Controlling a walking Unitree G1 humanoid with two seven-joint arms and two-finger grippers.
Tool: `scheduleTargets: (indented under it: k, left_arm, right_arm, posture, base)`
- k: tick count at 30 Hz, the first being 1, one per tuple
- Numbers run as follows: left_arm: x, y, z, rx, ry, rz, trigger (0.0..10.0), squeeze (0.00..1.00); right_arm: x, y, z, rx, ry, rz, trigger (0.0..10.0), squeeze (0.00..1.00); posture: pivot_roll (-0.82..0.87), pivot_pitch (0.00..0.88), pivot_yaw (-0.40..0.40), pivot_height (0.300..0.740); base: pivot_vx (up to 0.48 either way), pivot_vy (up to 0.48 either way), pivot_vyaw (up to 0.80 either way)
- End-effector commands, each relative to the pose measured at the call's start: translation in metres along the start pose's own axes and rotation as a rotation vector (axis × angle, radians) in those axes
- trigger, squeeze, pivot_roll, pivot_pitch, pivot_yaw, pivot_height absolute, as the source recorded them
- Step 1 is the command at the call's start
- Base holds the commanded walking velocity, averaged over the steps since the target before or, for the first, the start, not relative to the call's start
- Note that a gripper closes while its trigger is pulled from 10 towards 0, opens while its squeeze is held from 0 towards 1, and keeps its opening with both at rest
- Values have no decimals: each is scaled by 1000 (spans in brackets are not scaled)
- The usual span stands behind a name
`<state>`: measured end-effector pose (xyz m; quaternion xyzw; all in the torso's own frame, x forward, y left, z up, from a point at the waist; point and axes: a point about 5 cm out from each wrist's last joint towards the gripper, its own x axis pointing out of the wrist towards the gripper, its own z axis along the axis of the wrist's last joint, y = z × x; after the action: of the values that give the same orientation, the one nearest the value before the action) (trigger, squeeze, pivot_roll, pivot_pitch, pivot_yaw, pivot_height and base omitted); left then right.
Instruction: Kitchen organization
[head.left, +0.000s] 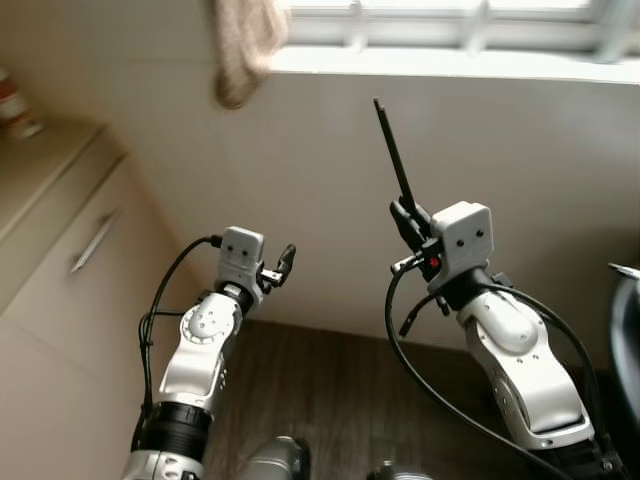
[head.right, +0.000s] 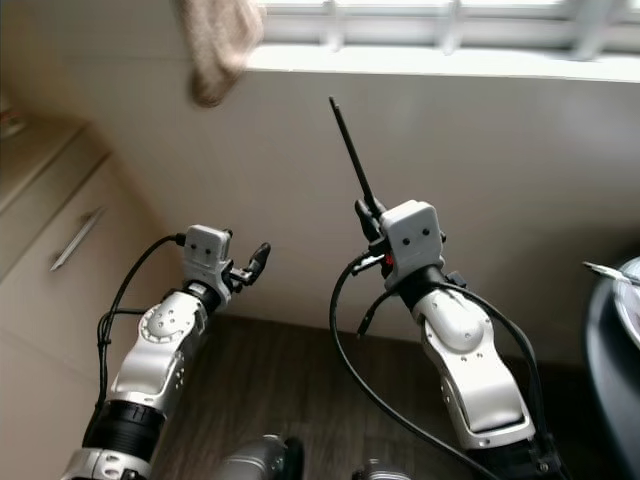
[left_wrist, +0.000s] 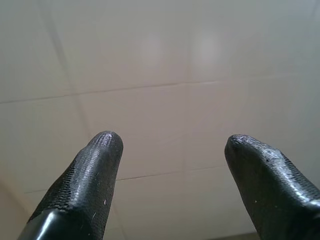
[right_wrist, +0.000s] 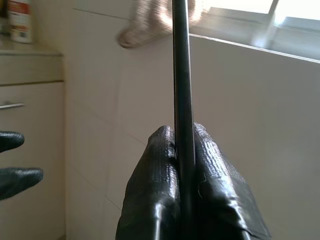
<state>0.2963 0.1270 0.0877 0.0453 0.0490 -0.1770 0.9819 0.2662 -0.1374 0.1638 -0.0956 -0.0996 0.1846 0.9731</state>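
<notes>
From the head views, the right gripper (head.left: 407, 215) is holding a thin black rod (head.left: 391, 150) upright near the tiled wall (head.left: 330, 180), under a hanging cloth (head.left: 245, 45); its tip could scrape the wall if swung.

The left wrist view is showing the left gripper (left_wrist: 170, 150) with jaws apart, empty.

The right wrist view is showing fingers (right_wrist: 152, 175) clamped on the rod, possibly a chopstick, plus a bottle (right_wrist: 19, 20) on the cabinet (right_wrist: 30, 85).
</notes>
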Motion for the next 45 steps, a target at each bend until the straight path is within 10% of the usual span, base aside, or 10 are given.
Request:
scheduleTargets:
  k: [1,41,42,43,45]
  left_arm:
    - [0,5,2,27,-8,23,10000,0]
    - [-4,26,54,83,-339,146,10000,0]
    - [-4,27,56,81,-349,146,10000,0]
    - [-4,27,57,83,-355,147,10000,0]
    - [-4,27,59,92,-367,147,10000,0]
  right_arm:
    - [1,2,0,-4,-11,-3,0,0]
    - [13,-8,4,-143,-75,-96,0,0]
    - [13,-8,5,-148,-78,-98,2627,0]
    - [14,-9,6,-152,-79,-103,8549,0]
    - [15,-12,8,-142,-88,-120,10000,0]
  posture:
    - [38,0,-11,740]
    - [61,0,-18,740]
    - [61,0,-18,740]
    - [61,0,-18,740]
    - [61,0,-18,740]
  base:
    - [0,0,800]
    - [0,0,800]
    - [0,0,800]
    - [0,0,800]
    - [0,0,800]
